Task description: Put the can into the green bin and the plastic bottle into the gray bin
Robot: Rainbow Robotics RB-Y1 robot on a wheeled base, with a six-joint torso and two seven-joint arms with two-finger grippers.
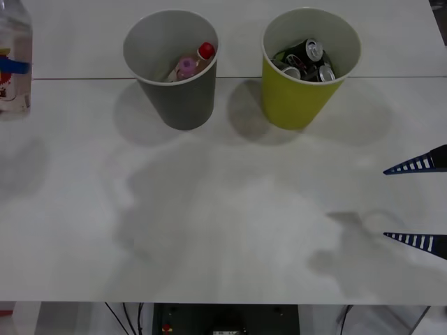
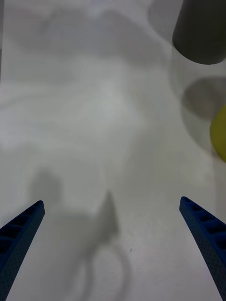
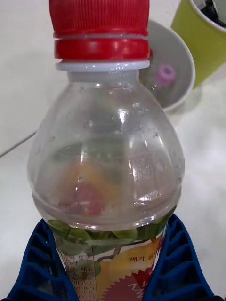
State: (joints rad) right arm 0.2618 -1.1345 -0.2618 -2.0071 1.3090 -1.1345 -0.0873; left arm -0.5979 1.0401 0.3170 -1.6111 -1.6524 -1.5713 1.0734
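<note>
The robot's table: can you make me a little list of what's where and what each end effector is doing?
plastic bottle: upright, held by the left end effector at the table's far left
gray bin: holds a pink-labelled bottle
green bin: holds cans
right end effector: open and empty, over the table's right side
table: white

Bare white table [image 1: 223,230] fills the frame's middle and bottom; the gray bin [image 1: 174,91] and green bin [image 1: 297,98] block the top centre.
</note>
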